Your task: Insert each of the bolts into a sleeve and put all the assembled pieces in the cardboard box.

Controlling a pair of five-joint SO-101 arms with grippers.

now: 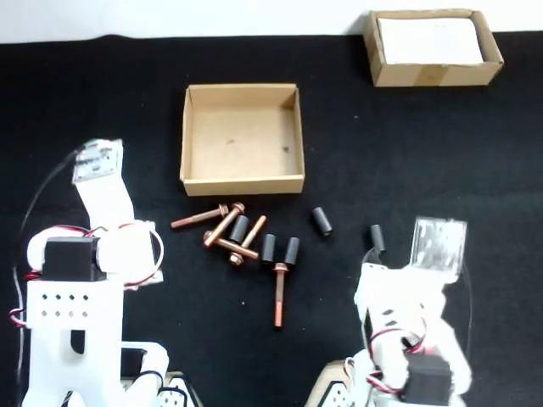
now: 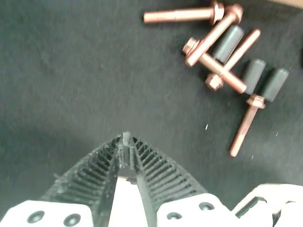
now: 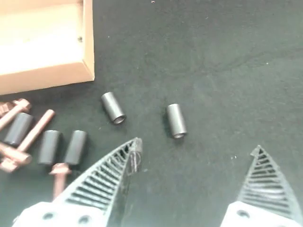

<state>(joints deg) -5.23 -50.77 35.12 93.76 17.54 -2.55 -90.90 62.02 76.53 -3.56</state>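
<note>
Copper bolts beside black sleeves

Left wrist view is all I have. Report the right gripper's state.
Observer: The right gripper is open and holds nothing.
Operator: Now give me any sleeves outside my view.
Observer: Two lie on their sides apart from the bolt pile: one sleeve nearer it, another sleeve farther out.
Operator: Report the cardboard box.
Observer: The cardboard box sits beyond the pile with no pieces in it.
</note>
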